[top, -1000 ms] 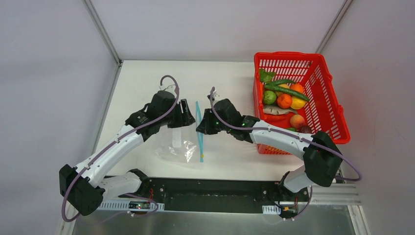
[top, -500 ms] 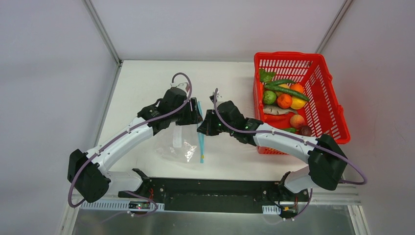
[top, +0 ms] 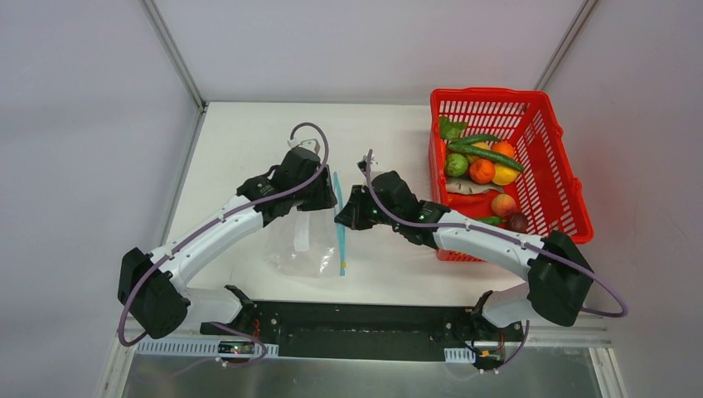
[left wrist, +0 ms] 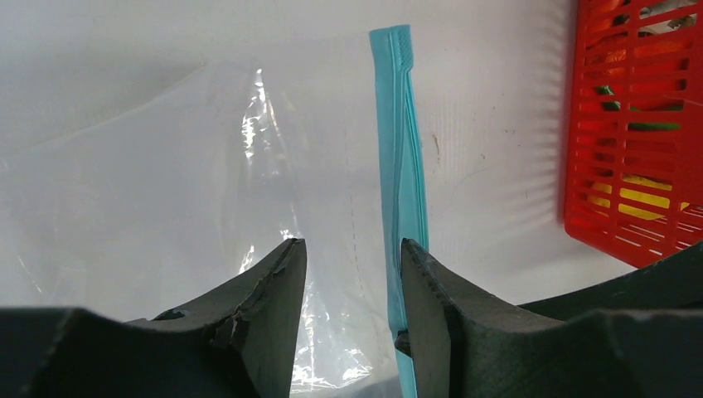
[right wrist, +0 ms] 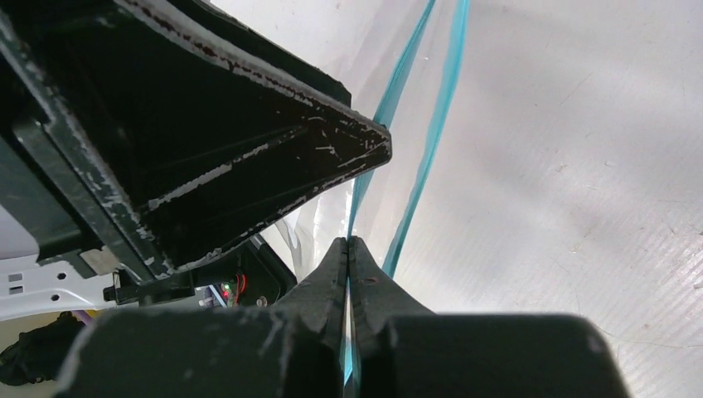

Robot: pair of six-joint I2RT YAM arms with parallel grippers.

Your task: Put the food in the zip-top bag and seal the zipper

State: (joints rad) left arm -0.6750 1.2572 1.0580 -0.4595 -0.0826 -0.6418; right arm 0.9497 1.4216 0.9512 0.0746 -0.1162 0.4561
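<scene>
The clear zip-top bag (top: 305, 247) lies on the white table between my two arms, with its teal zipper (top: 340, 240) along its right edge. My right gripper (right wrist: 348, 245) is shut on one lip of the zipper (right wrist: 362, 178), and the other lip (right wrist: 433, 137) hangs apart beside it. My left gripper (left wrist: 352, 249) is open just above the bag (left wrist: 166, 199), its right finger (left wrist: 435, 307) against the zipper (left wrist: 401, 141). In the top view the left gripper (top: 329, 197) and the right gripper (top: 341, 217) almost meet over the strip. The food (top: 481, 170) sits in the red basket.
The red mesh basket (top: 487, 93) stands at the table's right side, close to the right arm's forearm, and its wall (left wrist: 638, 124) shows in the left wrist view. Grey walls enclose the table (top: 249, 141) on the left, right and far sides.
My left arm has swung right, bringing its gripper over the bag's zipper edge, and its jaws have narrowed a little. The right gripper has stayed shut on the zipper lip.
</scene>
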